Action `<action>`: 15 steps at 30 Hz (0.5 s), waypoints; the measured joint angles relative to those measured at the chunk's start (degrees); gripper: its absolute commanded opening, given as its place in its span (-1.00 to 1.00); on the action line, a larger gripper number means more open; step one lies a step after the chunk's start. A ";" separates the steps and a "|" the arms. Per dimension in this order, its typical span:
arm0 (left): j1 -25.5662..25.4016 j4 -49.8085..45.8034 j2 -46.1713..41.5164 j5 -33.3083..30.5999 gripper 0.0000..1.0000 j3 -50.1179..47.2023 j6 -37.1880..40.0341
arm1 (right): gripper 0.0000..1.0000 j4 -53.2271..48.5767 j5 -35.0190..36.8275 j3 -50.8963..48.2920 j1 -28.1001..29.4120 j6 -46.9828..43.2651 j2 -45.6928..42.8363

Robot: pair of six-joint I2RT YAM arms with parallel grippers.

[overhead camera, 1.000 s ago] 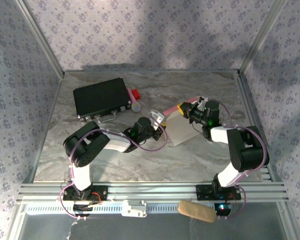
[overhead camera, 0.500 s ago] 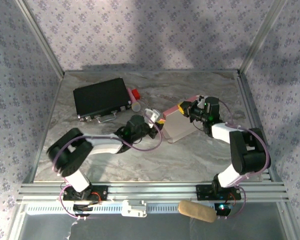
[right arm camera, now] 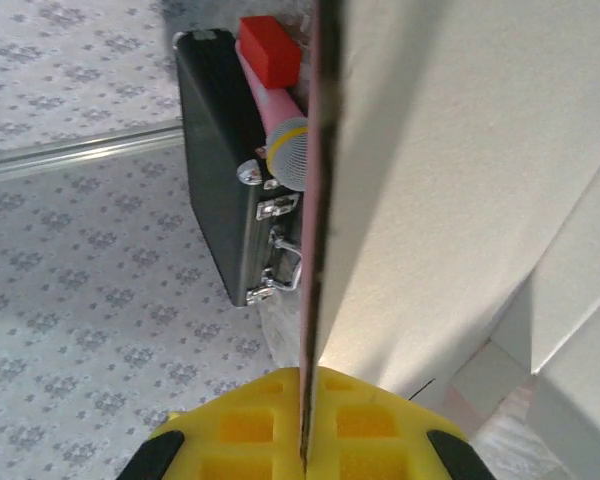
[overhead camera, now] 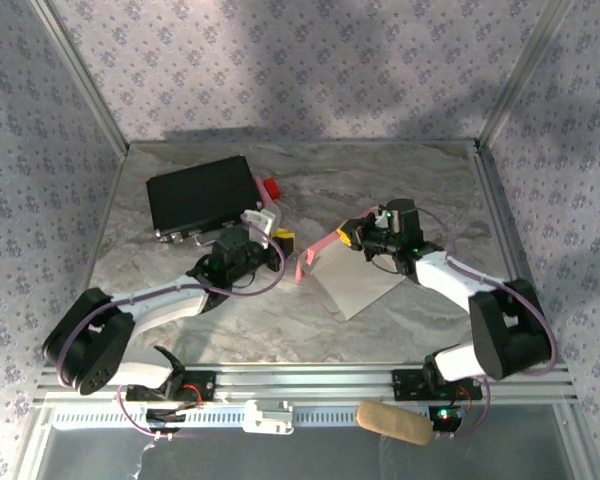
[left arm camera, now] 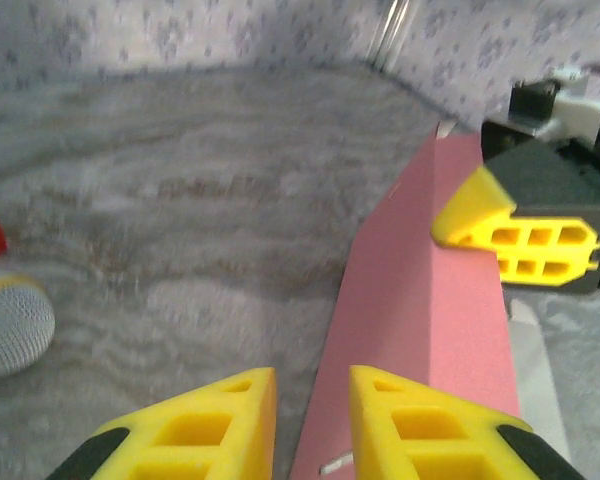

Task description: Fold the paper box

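Observation:
The paper box [overhead camera: 355, 285] lies half unfolded mid-table, its whitish inner side up and one pink wall [overhead camera: 315, 255] raised along its left edge. My right gripper [overhead camera: 350, 238] is shut on that raised pink wall; in the right wrist view its fingers [right arm camera: 305, 420] pinch the thin cardboard edge-on, with the pale inner side [right arm camera: 430, 200] to the right. My left gripper [overhead camera: 283, 241] hovers just left of the box, apart from it. In the left wrist view its fingers [left arm camera: 313, 420] stand slightly apart with nothing between them, facing the pink wall [left arm camera: 430, 290].
A black case [overhead camera: 202, 195] lies at the back left, with a red block [overhead camera: 271, 187] and a pink cylinder with a mesh end [overhead camera: 270, 210] beside it. A tan object [overhead camera: 395, 422] rests in front of the rail. Aluminium posts and patterned walls enclose the table.
My left arm has drawn back to the left, off the box. My right gripper has shifted left with the pink wall, and the box has swung so its white inside faces forward.

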 measured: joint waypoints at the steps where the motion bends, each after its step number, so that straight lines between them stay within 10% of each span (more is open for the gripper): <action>1: 0.00 0.07 0.96 0.22 -0.39 -0.48 -0.44 | -1.00 0.92 -0.02 0.66 -0.02 0.33 1.09; 9: 0.22 2.38 6.73 -1.88 -0.29 -4.28 -2.03 | -1.00 7.15 -1.68 3.52 -1.25 0.81 7.69; 11: 1.07 3.41 6.82 -1.29 0.05 -4.57 -2.29 | -1.00 7.69 -2.01 3.69 -1.62 0.81 8.22; 15: 4.13 8.37 10.29 3.45 -0.13 -4.46 -2.89 | -1.00 7.67 -2.45 3.82 -2.21 0.81 8.28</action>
